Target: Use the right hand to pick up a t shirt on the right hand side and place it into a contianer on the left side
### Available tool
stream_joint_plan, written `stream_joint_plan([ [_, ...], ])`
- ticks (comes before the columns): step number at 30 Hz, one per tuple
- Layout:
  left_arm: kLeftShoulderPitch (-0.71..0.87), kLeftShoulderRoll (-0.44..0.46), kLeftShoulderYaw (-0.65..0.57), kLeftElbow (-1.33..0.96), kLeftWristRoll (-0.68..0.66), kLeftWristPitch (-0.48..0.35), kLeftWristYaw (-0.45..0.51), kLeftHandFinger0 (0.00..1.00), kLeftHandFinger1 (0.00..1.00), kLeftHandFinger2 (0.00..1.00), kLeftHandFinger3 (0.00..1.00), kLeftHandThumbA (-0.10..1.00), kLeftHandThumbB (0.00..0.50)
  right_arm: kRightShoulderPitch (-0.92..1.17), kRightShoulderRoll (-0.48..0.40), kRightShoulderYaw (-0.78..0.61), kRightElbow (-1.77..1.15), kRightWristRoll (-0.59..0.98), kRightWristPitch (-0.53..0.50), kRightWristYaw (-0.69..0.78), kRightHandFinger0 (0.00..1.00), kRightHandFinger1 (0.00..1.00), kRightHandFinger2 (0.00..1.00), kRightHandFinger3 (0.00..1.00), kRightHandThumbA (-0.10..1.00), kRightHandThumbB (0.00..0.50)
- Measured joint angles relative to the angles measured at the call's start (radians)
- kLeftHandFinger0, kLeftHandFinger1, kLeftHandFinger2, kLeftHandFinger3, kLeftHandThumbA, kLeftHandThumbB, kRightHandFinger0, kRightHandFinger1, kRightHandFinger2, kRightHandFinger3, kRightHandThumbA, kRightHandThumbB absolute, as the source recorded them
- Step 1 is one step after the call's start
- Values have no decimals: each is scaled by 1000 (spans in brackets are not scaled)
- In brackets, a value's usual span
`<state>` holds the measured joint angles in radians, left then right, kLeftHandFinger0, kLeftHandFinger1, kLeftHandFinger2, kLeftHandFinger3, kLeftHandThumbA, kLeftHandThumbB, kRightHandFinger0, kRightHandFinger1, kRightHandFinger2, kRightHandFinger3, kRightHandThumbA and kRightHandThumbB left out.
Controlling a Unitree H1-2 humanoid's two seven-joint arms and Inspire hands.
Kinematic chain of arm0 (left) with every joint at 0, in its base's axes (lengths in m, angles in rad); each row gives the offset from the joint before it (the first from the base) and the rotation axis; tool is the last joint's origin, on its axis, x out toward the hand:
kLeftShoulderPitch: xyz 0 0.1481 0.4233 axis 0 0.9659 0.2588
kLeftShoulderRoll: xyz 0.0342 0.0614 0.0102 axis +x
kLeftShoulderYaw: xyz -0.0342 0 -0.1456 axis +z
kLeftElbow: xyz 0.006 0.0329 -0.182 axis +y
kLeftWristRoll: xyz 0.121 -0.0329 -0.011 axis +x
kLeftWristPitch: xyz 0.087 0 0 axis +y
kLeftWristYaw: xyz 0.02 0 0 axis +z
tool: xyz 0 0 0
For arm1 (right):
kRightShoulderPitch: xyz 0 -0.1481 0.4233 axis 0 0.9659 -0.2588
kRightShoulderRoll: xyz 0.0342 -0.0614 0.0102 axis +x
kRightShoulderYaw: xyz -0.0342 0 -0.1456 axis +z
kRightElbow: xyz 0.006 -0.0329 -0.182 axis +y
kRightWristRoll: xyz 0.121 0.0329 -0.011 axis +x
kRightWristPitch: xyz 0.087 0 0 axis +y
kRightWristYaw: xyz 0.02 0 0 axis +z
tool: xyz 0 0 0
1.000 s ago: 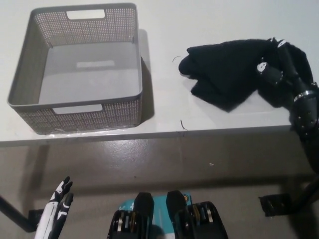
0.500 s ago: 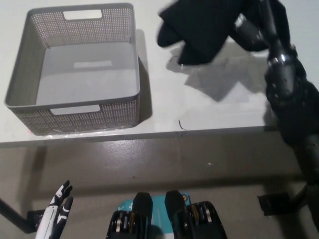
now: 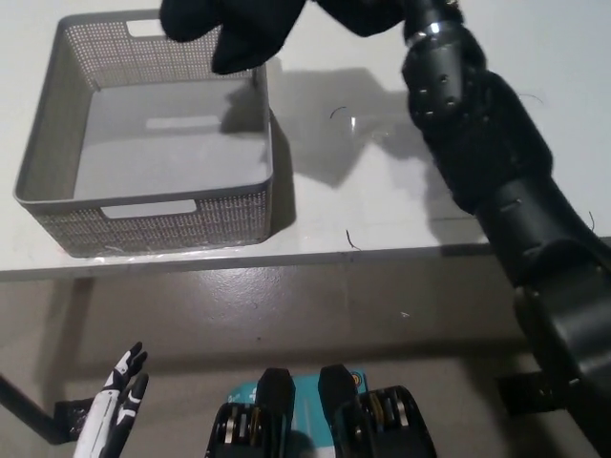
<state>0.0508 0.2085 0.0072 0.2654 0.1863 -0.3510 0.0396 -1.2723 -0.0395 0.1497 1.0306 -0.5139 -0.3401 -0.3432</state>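
Shirt is off the table now. A second ago it lay bunched on the right side of the tabletop with my right hand on it; half a second ago it was lifted and heading left. Now it hangs in the air at the top of the head view, over the far right corner of the basket, lower folds dangling just above the rim.

The black right arm reaches up and across from the bottom right. The hand itself is cut off by the top edge, so I cannot tell how the fingers sit; since the shirt stays up, I judge the grip is holding.

Basket is empty, its floor shadowed by the cloth. Left hand rests low at lower left, below the table edge, fingers together and pointing up, holding nothing.

My read: carry nearly done. Shirt needs a little more travel left over the basket's middle before letting go, or a fold may drape over the rim.
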Motion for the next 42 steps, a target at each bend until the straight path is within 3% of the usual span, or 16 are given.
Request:
stream_joint_plan([
  [3,0,0,-9,-7,5,1,-4,965,1000,1000,1000,1000,270,-29,36,15,74,1,-17,-11,407,410,497,504,-100,349],
  [4,0,0,-11,-10,8,2,-6,971,1000,1000,1000,1000,244,-35,46,19,93,1,-23,-13,404,391,487,501,-100,336],
  [5,1,0,-13,-13,10,3,-7,975,1000,1000,1000,1000,227,-39,52,22,108,1,-30,-15,771,456,507,499,-100,342],
  [8,3,0,-21,-27,20,7,-7,1000,1000,1000,1000,1000,224,-64,84,41,195,2,-45,-25,596,427,500,489,-100,340],
  [9,2,-2,-25,-29,20,8,-9,1000,1000,1000,1000,1000,226,-69,98,48,224,3,-47,-27,458,397,480,488,-100,336],
  [11,3,-5,-32,-31,19,9,-14,1000,1000,1000,1000,1000,222,-72,122,54,264,5,-49,-33,419,390,473,496,-100,341],
  [17,3,-19,-60,-37,20,13,-29,986,1000,1000,1000,1000,213,-72,168,75,343,6,-49,-40,484,430,525,534,-100,314],
  [25,2,-20,-75,-63,36,18,-32,985,1000,1000,1000,1000,207,-72,188,79,381,12,-49,-41,477,422,513,533,-100,294],
  [26,2,-20,-75,-62,37,19,-32,987,1000,1000,1000,1000,190,-72,188,79,383,13,-48,-41,644,588,711,1000,32,416],
  [27,2,-20,-78,-62,38,19,-32,985,1000,1000,1000,1000,189,-72,188,82,385,13,-48,-41,689,652,793,1000,89,444],
  [28,2,-20,-80,-62,40,19,-32,984,1000,1000,1000,1000,189,-72,188,90,386,13,-47,-40,693,657,799,1000,91,447],
  [29,2,-20,-81,-62,41,19,-32,989,1000,1000,1000,1000,200,-72,188,94,387,13,-45,-40,1000,1000,1000,1000,286,490],
  [30,2,-20,-83,-62,41,19,-32,992,1000,1000,1000,1000,200,-72,188,98,387,13,-43,-39,1000,1000,1000,1000,396,500],
  [36,5,-15,-91,-67,45,25,-37,1000,1000,1000,1000,1000,185,-72,188,120,387,13,-6,33,1000,1000,1000,1000,499,500],
  [40,9,-7,-91,-68,48,28,-41,1000,1000,1000,1000,1000,179,-72,180,137,387,13,13,70,1000,1000,1000,1000,478,500],
  [42,9,-3,-91,-68,49,28,-45,1000,1000,1000,1000,1000,200,-72,172,142,387,13,22,89,1000,1000,1000,1000,479,500],
])
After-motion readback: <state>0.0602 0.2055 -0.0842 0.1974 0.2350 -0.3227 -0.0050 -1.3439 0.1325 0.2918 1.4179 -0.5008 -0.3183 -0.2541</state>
